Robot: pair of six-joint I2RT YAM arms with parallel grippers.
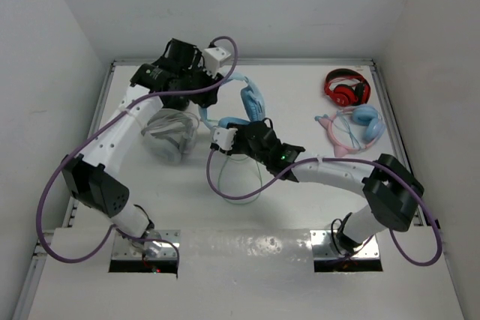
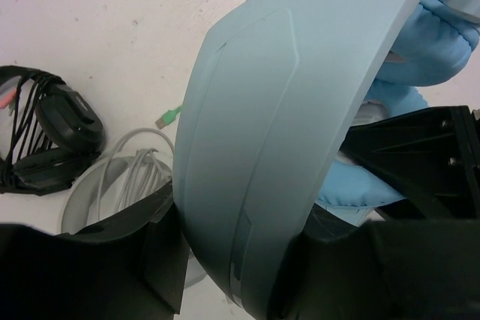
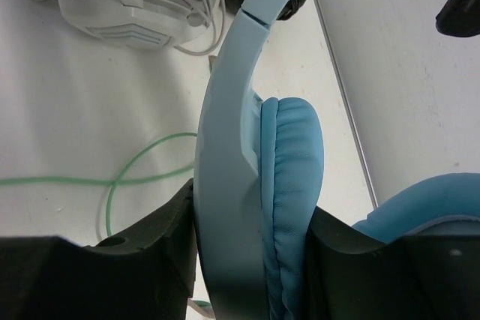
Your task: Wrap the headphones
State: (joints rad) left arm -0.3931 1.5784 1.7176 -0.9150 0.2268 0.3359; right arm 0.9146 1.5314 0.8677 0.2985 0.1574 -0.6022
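The light-blue headphones [image 1: 251, 99] sit held off the table between both arms near the table's middle back. My left gripper [image 1: 204, 80] is shut on their wide headband [image 2: 262, 133], which fills the left wrist view. My right gripper [image 1: 238, 134] is shut on one padded blue cup [image 3: 289, 185] and its shell. The thin pale-green cable [image 1: 238, 177] hangs down and lies in loops on the table in front; it also shows in the right wrist view [image 3: 112, 179]. Its green plug [image 2: 168, 117] lies on the table.
A grey-white pair [image 1: 171, 134] with its cord lies under the left arm. A red pair [image 1: 346, 88] and a pink-banded cat-ear pair [image 1: 356, 127] lie at the back right. A black pair [image 2: 49, 140] lies to the left. White walls close in the table.
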